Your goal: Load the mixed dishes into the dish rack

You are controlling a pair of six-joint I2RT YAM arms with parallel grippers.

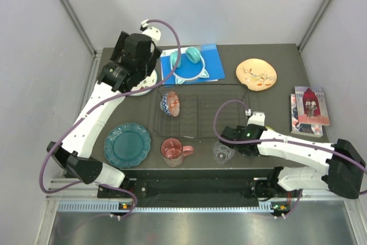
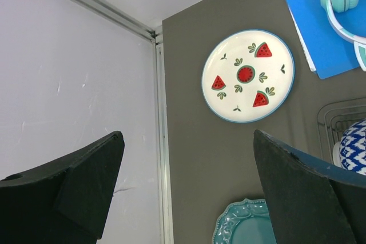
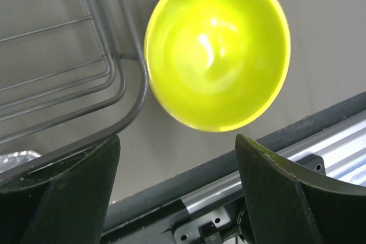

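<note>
The white watermelon plate (image 2: 247, 75) lies at the back left, mostly under my left arm in the top view (image 1: 148, 86). My left gripper (image 2: 189, 192) is open and empty, high above it (image 1: 137, 55). The black wire dish rack (image 1: 200, 113) sits mid-table with the small patterned bowl (image 1: 170, 103) at its left end. The teal plate (image 1: 127, 144), pink mug (image 1: 172, 150) and clear glass (image 1: 222, 152) stand along the front. The floral plate (image 1: 256, 74) is at the back right. My right gripper (image 1: 228, 136) is open above the lime-green bowl (image 3: 217, 50), beside the rack's corner (image 3: 140, 92).
Teal cat-ear headphones (image 1: 189, 61) lie on a blue book (image 1: 212, 61) behind the rack. Another book (image 1: 309, 110) lies at the right edge. A wall and metal rail (image 2: 161, 141) run close along the left. The table's front edge (image 3: 229, 164) is just beyond the bowl.
</note>
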